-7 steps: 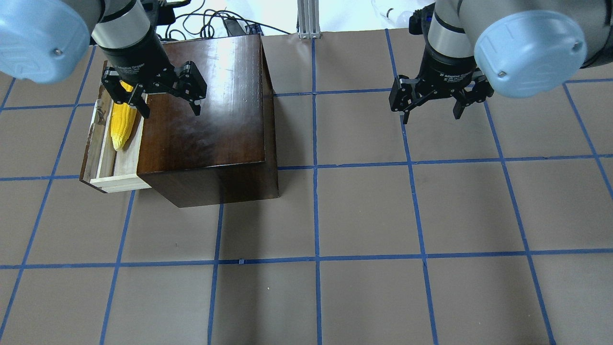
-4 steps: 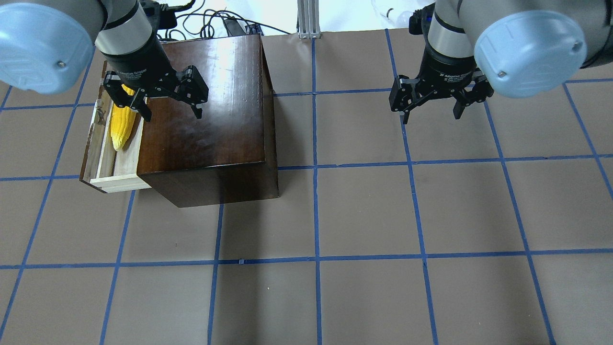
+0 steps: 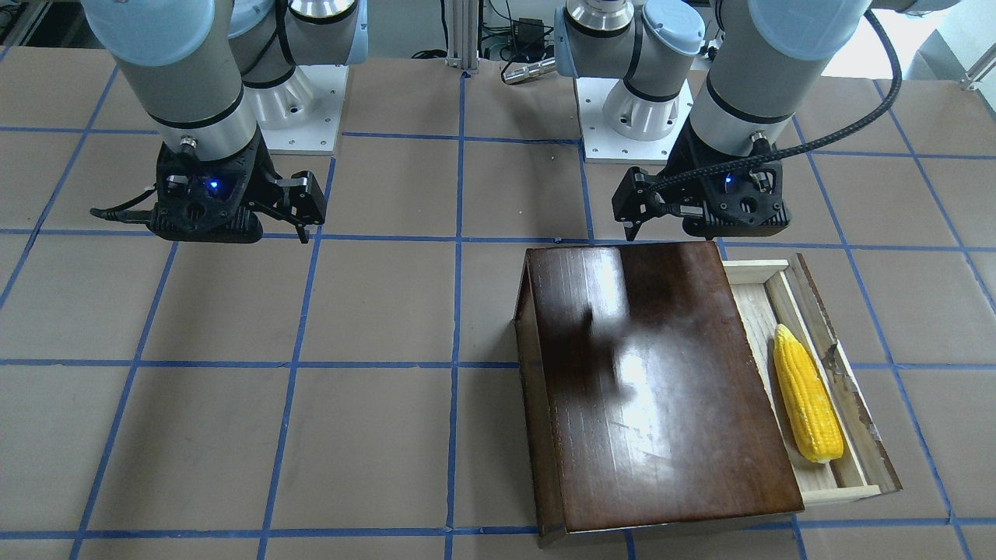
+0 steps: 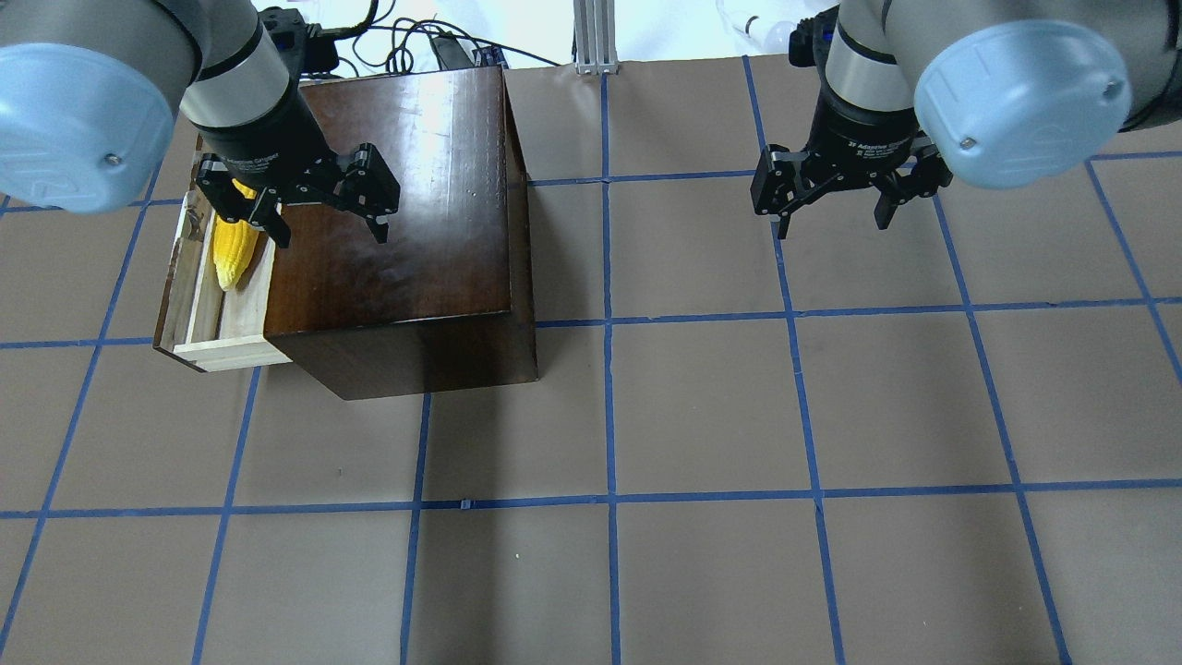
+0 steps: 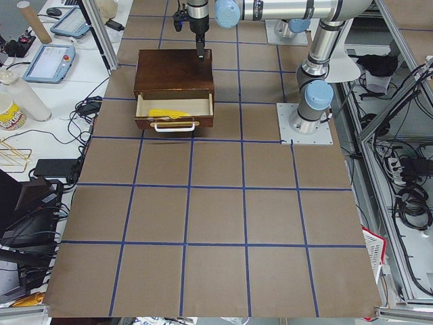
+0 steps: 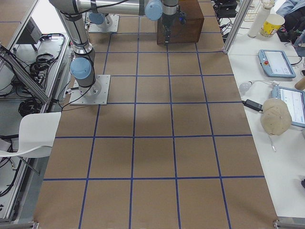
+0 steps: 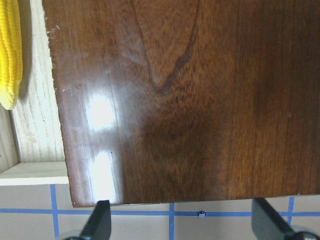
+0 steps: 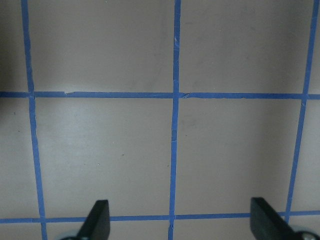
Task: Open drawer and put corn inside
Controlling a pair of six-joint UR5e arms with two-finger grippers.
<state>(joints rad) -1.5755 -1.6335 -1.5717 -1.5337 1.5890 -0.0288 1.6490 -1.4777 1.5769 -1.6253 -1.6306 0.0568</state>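
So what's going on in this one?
The drawer of the dark wooden box is pulled out and the corn lies inside it, touched by nothing. The left gripper hangs above the box, jaws open and empty. The right gripper hovers over the table away from the box, also open.

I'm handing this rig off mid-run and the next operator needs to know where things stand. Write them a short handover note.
Left gripper: open, empty, hovering over the top of the box, near its drawer side.
Right gripper: open, empty, over bare table, well away from the box.
Drawer: pulled out of the box.
Corn: lying flat inside the drawer, lengthwise along it, touching neither gripper.
Done: drawer opened, corn placed and released.
Left: nothing for the task as worded. The drawer is open, and closing it was not asked for.
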